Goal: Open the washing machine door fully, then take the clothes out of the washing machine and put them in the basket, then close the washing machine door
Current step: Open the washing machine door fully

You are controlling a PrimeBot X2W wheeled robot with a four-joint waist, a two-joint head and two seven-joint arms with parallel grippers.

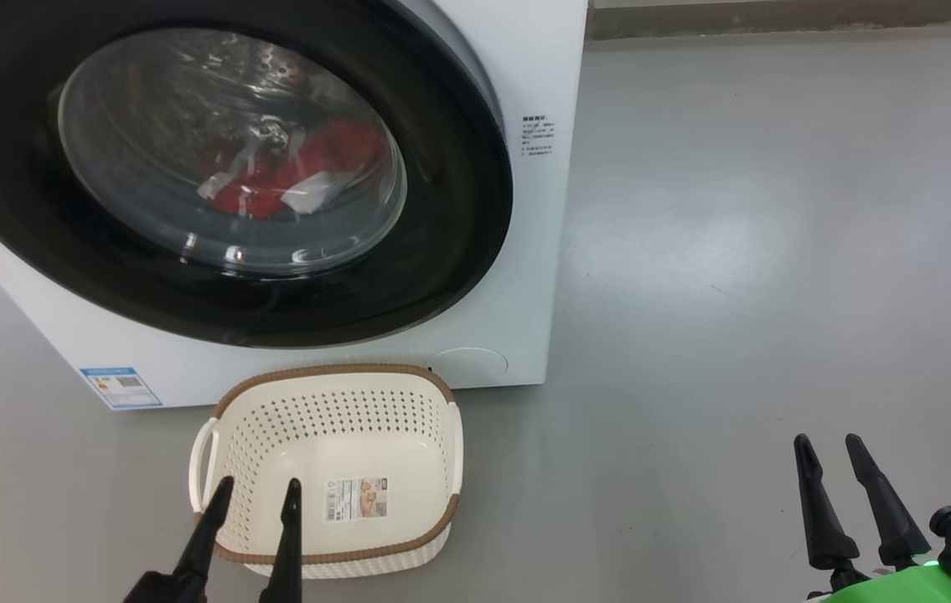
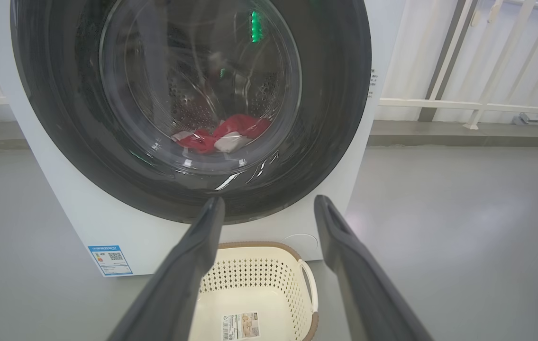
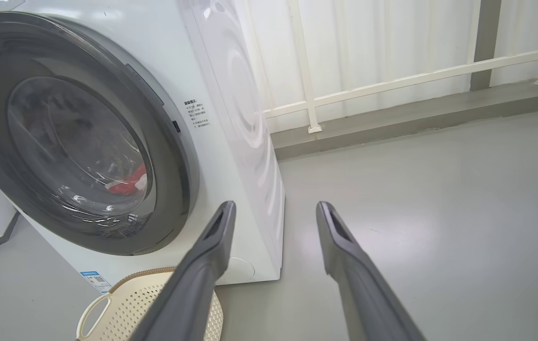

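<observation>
- Washer [image 1: 546, 276] drum holds the clothes [image 1: 307, 167]: a red heap with white bands, lying low in the drum, seen through the door glass.
- Door [image 1: 450, 209] sits closed, flat against the washer front. It has a wide glossy black rim and a bulging clear glass centre.
- Basket [image 1: 333, 369] stands on the floor [image 1: 735, 251] just in front of the washer, below the door. A paper label [image 1: 357, 498] lies on its bottom.
- Basket is cream plastic, a rounded rectangle with perforated walls, a brown woven-look rim and side handles.
- Washer body is white and boxy, with a small blue sticker [image 1: 121, 387] at the lower left of its front.
- Floor is grey and smooth with a faint sheen.
- Left tool [image 1: 260, 486]: fingers apart, gripping nothing, tips over the basket's near left part, pointing toward the door.
- Right tool [image 1: 827, 440]: fingers apart, gripping nothing, low over bare floor, well apart from washer and basket.
</observation>
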